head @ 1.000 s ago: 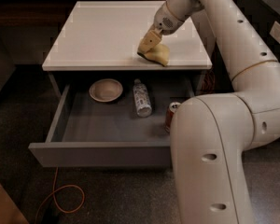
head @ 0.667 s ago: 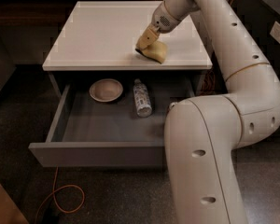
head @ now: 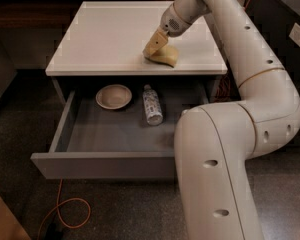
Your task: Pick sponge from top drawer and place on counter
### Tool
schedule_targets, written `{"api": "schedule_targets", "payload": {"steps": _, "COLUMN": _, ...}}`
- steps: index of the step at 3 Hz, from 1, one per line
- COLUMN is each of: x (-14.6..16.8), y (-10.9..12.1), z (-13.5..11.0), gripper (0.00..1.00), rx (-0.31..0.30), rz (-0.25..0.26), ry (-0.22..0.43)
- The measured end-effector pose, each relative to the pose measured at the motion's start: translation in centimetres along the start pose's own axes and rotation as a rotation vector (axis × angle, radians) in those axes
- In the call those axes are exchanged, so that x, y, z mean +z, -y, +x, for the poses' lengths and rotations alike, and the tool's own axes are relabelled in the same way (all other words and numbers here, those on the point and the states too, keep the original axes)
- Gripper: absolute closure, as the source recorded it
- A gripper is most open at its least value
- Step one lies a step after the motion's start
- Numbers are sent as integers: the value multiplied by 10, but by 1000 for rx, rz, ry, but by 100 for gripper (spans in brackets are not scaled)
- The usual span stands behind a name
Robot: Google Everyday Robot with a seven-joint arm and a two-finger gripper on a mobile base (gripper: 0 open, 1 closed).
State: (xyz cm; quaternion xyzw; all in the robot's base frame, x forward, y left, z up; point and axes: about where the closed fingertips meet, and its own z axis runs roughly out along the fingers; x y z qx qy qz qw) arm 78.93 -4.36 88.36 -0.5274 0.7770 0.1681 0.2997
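Note:
The pale yellow sponge (head: 167, 57) lies on the white counter (head: 110, 34), near its front right part. My gripper (head: 155, 46) reaches down from the right and touches the sponge's upper left end. The top drawer (head: 110, 164) is pulled open below the counter, and its grey interior shows. My arm runs from the lower right up and over the counter's right side and hides the drawer's right end.
In the drawer lie a tan round bowl (head: 113, 96) at the back left and a clear plastic bottle (head: 152, 105) on its side beside it. An orange cable (head: 70, 211) loops on the dark floor in front. A dark cabinet (head: 290, 29) stands at the right.
My gripper has shifted slightly left over the counter. The sponge stays at about the same spot and now looks flatter on the surface.

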Motion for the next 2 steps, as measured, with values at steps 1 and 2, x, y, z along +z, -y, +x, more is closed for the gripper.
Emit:
{"api": "schedule_targets", "payload": {"steps": 1, "x": 3, "y": 0, "z": 0, "gripper": 0, "rx": 0, "rz": -2, "ry": 0}}
{"api": "schedule_targets", "payload": {"steps": 2, "x": 3, "y": 0, "z": 0, "gripper": 0, "rx": 0, "rz": -2, "ry": 0}}
